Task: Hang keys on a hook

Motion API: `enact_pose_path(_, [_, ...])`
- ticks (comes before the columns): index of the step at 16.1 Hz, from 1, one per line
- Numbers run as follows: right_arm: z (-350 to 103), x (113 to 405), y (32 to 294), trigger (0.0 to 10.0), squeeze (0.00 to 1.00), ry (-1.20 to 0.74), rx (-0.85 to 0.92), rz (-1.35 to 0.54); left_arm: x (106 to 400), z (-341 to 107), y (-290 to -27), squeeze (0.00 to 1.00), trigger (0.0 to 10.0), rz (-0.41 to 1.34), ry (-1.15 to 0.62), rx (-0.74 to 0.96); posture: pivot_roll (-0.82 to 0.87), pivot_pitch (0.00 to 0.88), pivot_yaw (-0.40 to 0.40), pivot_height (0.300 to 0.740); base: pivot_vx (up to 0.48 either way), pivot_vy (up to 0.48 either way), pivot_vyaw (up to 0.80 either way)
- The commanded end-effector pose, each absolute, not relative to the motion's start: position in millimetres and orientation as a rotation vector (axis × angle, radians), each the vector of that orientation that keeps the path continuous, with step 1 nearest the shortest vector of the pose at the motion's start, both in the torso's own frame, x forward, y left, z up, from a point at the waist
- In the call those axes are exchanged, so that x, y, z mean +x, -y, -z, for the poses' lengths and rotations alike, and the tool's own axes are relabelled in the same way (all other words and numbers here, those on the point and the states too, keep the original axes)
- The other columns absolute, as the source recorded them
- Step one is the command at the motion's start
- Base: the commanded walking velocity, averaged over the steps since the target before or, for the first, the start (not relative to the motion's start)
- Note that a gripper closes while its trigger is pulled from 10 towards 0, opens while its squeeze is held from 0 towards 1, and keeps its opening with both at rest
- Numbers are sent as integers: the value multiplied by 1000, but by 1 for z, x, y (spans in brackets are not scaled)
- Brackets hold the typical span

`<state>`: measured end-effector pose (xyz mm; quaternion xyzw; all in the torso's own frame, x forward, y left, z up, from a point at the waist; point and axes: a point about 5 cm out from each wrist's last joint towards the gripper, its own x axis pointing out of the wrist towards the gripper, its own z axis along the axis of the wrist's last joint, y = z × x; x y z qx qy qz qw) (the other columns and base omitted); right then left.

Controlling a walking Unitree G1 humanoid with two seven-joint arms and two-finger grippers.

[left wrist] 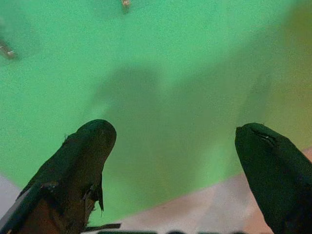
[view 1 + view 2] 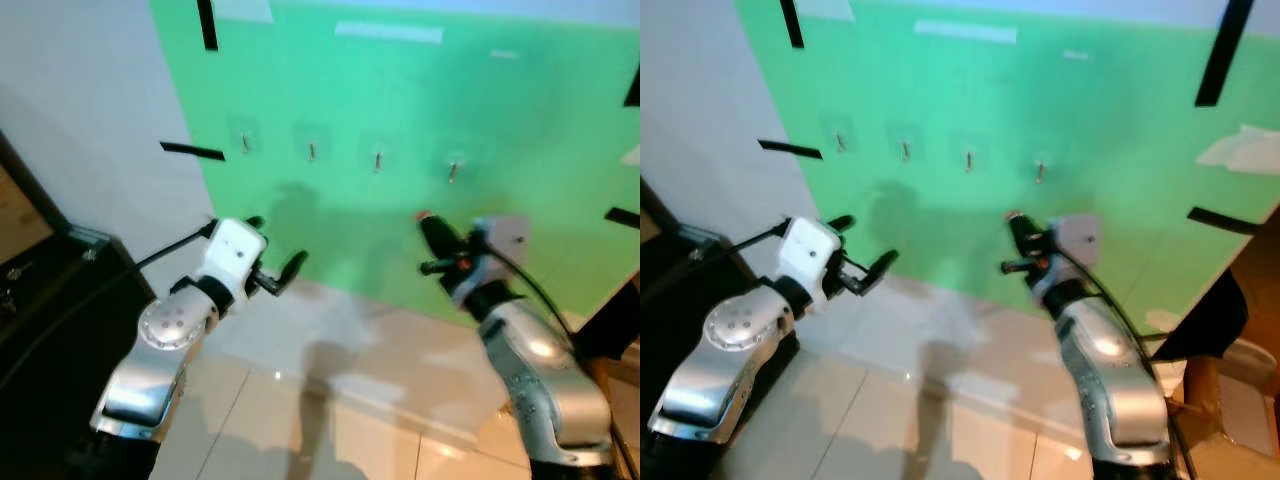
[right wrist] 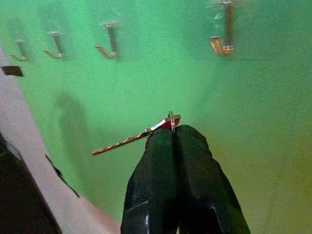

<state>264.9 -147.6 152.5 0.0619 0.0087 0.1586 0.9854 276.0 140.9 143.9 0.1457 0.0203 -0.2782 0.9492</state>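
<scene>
Right gripper [image 3: 175, 134], fingers pinched shut on the key [image 3: 134, 137], holds it below the rightmost hook [image 3: 223, 45] on the green wall [image 2: 520, 120], key blade lying crosswise toward the other hooks. Left gripper [image 1: 175, 141], spread open, is farther off, lower along the wall

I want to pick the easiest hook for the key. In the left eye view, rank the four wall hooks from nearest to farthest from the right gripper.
From the right gripper:
1. Rightmost hook, just above it.
2. Second hook from right, up and leftward.
3. Third hook from right, farther left.
4. Leftmost hook, nearer the left arm.
</scene>
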Motion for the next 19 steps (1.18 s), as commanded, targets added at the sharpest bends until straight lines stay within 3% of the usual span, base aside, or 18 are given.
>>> enact_pose_path(1, [-159,265,140,10000,0,-5,156,-379,275,-145,-144,0,10000,593,-54,309,-50,0,34,740,0,0,0])
enact_pose_path(10, [-180,281,164,10000,0,25,156,-260,271,-151,-132,0,10000,853,-73,291,-61,0,17,740,0,0,0])
enact_pose_path(19, [-194,293,174,10000,0,52,252,-215,267,-161,-123,0,10000,958,-31,238,-57,0,7,740,0,0,0])
